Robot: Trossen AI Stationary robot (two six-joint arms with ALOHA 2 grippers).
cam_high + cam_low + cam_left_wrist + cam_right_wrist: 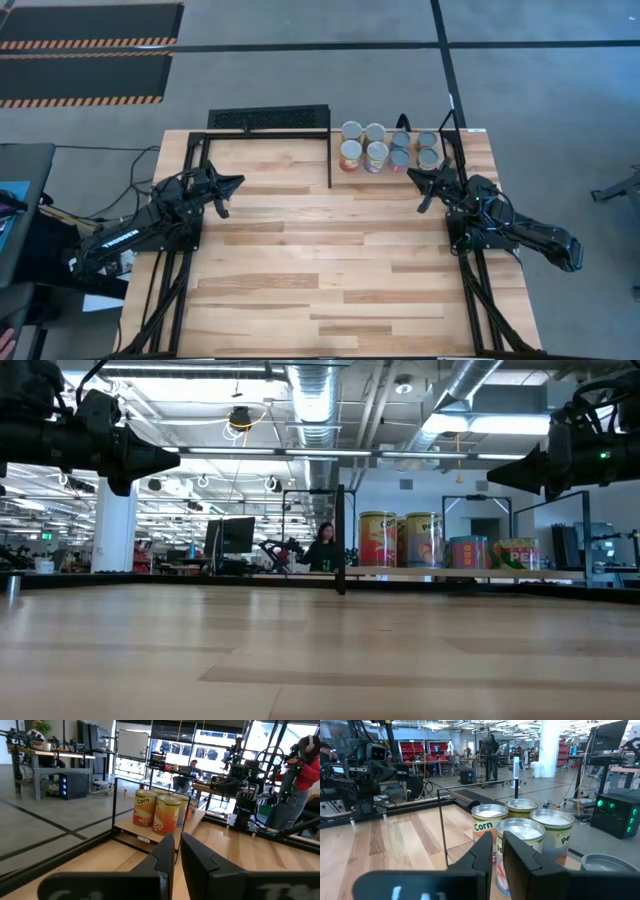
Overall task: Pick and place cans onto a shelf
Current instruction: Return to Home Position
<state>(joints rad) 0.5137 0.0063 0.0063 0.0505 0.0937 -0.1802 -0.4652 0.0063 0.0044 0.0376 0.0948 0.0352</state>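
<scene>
1. Tabletop (330, 280) first: pale wood planks fill the high view, with the shelf sitting at the far edge as the marker for everything else.
2. Shelf (440, 572) next: a thin black frame around a low wooden board, seen edge-on in the low view, with every tin standing on it.
3. Left arm (130, 232) lies well away from the shelf, off to its left and nearer the camera side. It is raised above the wood in the low view.
4. Right arm (520, 228) sits just in front of the shelf's right end, also held above the wood.
5. Cans (388, 147), eight of them, are all upright on the shelf. They stand in two rows of four packed close together, silver lids up. The orange-labelled ones are toward the shelf's left and the blue-grey ones toward its right.
6. Left gripper (176, 837) points at the shelf from well apart. Its jaws are pressed nearly together with only a sliver of a gap, and there is nothing between them.
7. Right gripper (499, 837) hangs near the shelf's front, apart from the tins. Its jaws are slightly open and grip nothing.
8. Corn can (487, 822) sits at the shelf's front left corner, its label readable from both wrists.
</scene>
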